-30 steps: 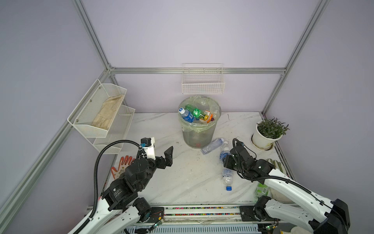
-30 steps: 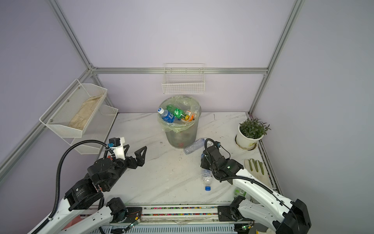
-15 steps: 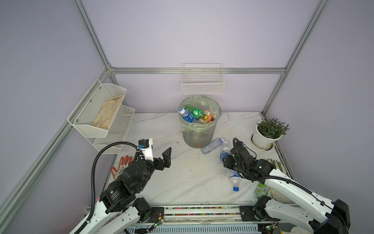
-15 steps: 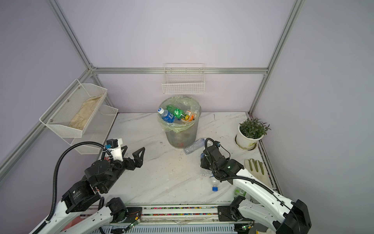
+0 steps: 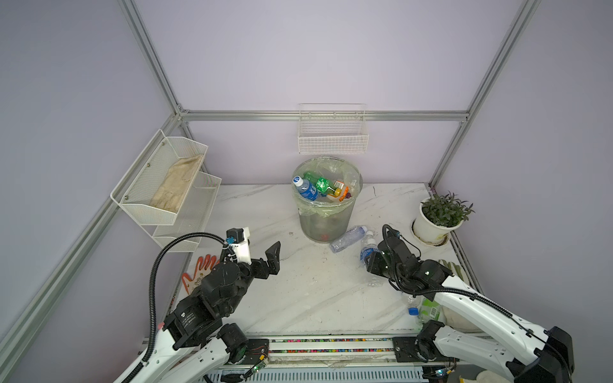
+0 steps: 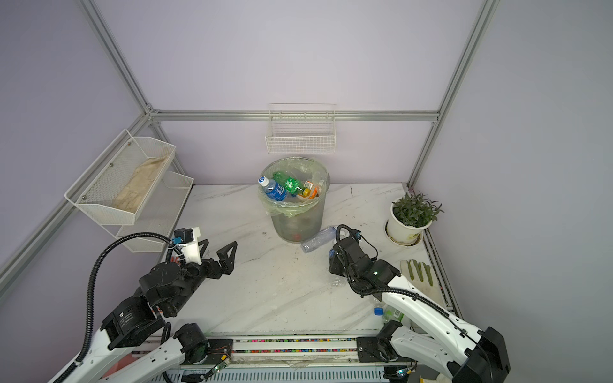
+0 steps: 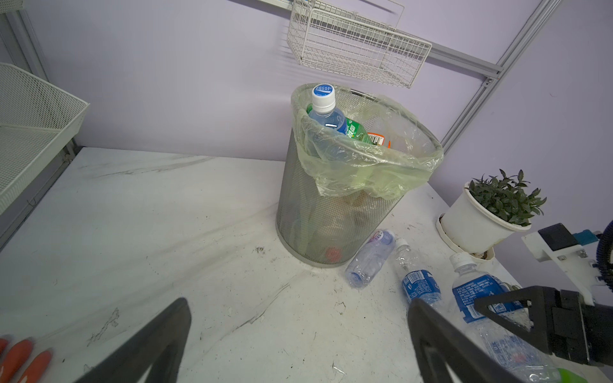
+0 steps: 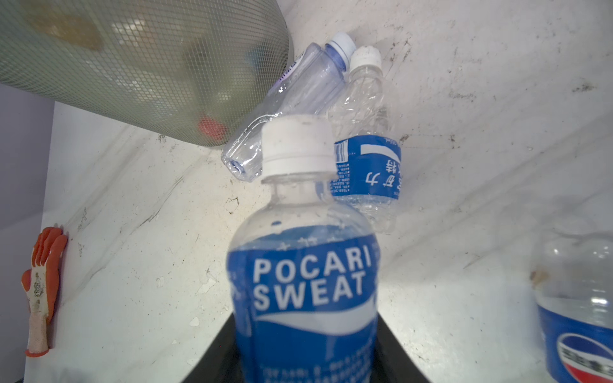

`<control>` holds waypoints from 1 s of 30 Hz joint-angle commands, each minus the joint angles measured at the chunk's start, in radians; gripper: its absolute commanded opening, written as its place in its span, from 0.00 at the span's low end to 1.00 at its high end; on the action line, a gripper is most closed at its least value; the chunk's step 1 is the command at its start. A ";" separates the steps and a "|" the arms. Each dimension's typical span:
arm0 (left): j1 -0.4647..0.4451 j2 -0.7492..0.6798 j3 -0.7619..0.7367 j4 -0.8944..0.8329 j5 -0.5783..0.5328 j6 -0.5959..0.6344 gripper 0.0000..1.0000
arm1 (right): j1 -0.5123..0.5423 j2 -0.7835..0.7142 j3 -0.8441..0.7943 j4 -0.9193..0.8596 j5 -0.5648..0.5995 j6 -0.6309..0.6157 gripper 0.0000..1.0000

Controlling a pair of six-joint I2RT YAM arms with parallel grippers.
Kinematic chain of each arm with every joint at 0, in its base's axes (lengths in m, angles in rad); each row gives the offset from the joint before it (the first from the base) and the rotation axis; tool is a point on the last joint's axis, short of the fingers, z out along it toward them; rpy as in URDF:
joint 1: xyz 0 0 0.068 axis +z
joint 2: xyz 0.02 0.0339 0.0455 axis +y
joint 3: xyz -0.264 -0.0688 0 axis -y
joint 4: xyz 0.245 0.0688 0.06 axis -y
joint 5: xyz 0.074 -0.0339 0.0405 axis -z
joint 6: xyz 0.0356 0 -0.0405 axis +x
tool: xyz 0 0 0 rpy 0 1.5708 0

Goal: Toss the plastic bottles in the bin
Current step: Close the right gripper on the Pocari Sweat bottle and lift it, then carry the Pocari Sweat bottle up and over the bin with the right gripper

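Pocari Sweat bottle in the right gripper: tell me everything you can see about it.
The bottle is small, clear plastic, with a scuffed white screw cap and a blue label reading POCARI SWEAT in white. Droplets cling inside its shoulder; it looks empty. The black fingers of the right gripper grip it around the label, cap pointing away from the wrist, roughly toward the bin. Whether its base touches the table is unclear.
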 commanded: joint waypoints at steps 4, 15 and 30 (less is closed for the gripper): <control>0.001 -0.007 -0.030 0.015 -0.017 -0.010 1.00 | 0.005 0.010 0.035 -0.007 0.019 -0.005 0.00; 0.001 -0.005 -0.021 0.011 -0.018 -0.008 1.00 | 0.005 0.029 0.068 -0.005 0.022 -0.018 0.00; 0.001 -0.051 -0.016 -0.032 -0.029 -0.011 1.00 | 0.005 0.063 0.410 0.005 0.081 -0.182 0.00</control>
